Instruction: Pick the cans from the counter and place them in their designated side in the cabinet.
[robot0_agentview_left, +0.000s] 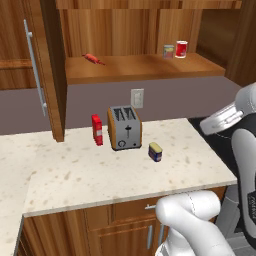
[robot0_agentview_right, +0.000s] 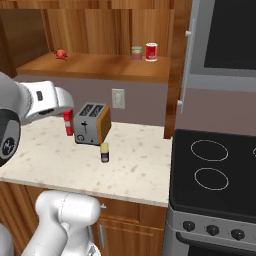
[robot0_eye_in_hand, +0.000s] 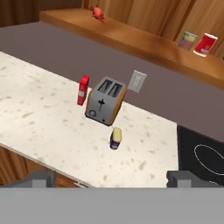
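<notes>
We see the counter (robot0_agentview_left: 100, 175) spanning the lower half of the left base view, with the cabinet (robot0_agentview_left: 145, 67) shelf across the top. The white arm bends up along the right edge. In the hand view the gripper (robot0_eye_in_hand: 111, 179) sits at the bottom, fingertips (robot0_eye_in_hand: 41, 178) wide apart, holding nothing, above the counter. The grey-green can (robot0_agentview_left: 169, 51) stands upper right on the shelf, beside a red can (robot0_agentview_left: 181, 49). The dark blue can (robot0_agentview_left: 155, 151) stands centre frame, just right of the toaster (robot0_agentview_left: 125, 127).

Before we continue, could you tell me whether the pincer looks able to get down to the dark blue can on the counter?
Probably yes: the pincer is open, and the dark blue can stands apart from the toaster.
</notes>
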